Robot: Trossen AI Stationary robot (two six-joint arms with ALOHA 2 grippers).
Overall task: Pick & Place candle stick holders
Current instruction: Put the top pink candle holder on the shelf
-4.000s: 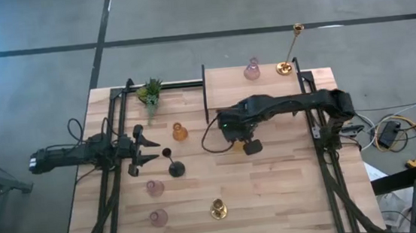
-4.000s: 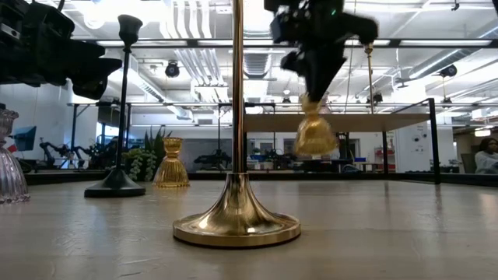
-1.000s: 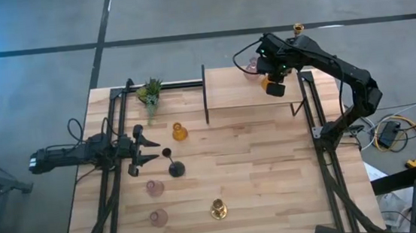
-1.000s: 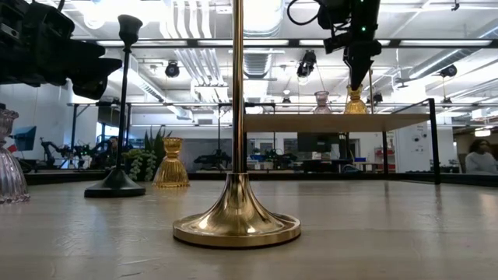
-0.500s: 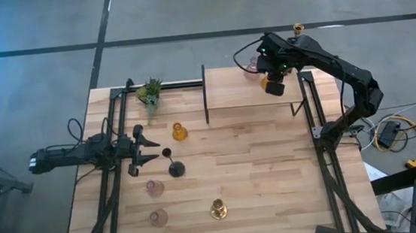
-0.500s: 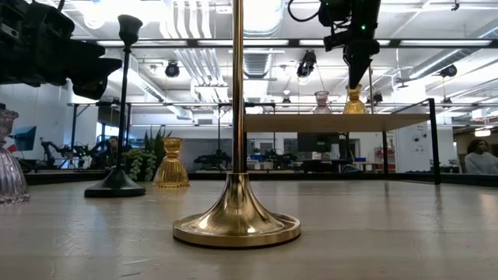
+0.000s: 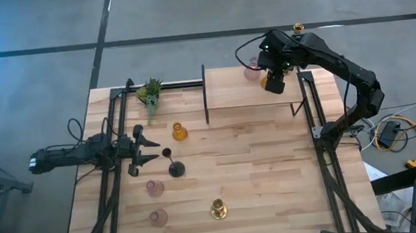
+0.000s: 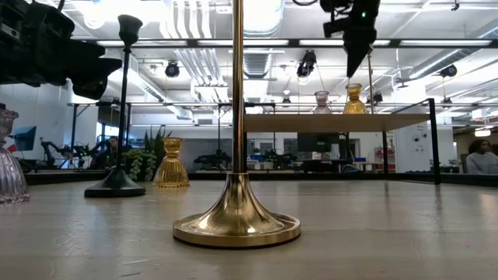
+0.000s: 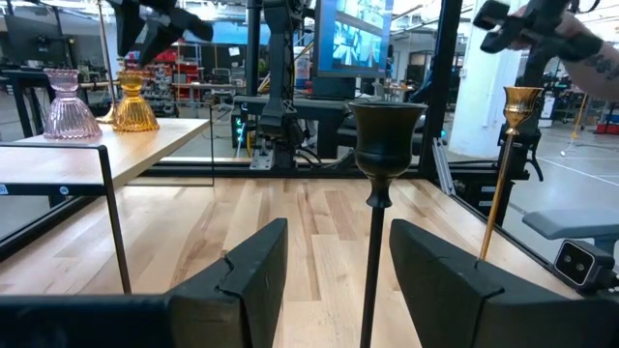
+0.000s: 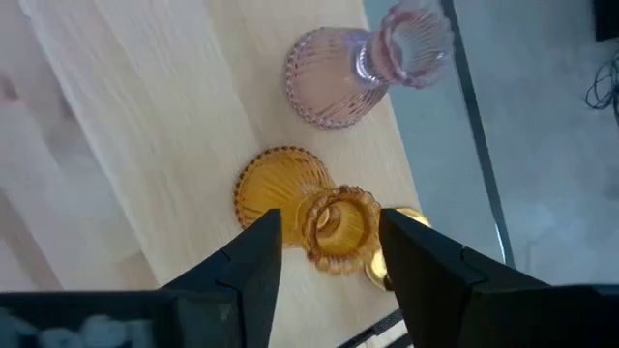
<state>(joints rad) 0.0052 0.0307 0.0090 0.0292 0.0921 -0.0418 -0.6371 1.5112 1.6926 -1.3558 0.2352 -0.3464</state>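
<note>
- Holder count, high view: eight in all.
- Gold holders: two. One stands at the table's 6 o'clock edge (image 7: pixel 217 208); the other (image 7: pixel 290 49) stands on the raised shelf (image 7: pixel 228 92) at the table's 1 o'clock corner.
- Black holder (image 7: pixel 175 167): one, on the table near 9 o'clock, just in front of the left gripper.
- Amber holders: two. One (image 7: pixel 179 132) stands on the table toward 10 o'clock; the other (image 8: pixel 354 99) stands on the shelf, directly below the right gripper.
- Pink holders: three. Two stand toward 7 o'clock ( (image 7: pixel 154 187) and (image 7: pixel 158 218)); the third (image 7: pixel 251 70) stands on the shelf beside the amber one.
- Plant (image 7: pixel 149 92): one, at 11 o'clock.
- Right gripper (image 7: pixel 274 83): above the shelf, fingers spread, holding nothing; in the right wrist view the shelf amber holder (image 10: pixel 309 208) shows between the fingers, with the pink one (image 10: pixel 368 72) near it.
- Left gripper (image 7: pixel 147 144): waits at 9 o'clock, fingers spread (nothing between them).
- Change over the last second: the right gripper has lifted clear of the shelf amber holder, which stands free; four seconds ago it carried that holder over mid-table.
</note>
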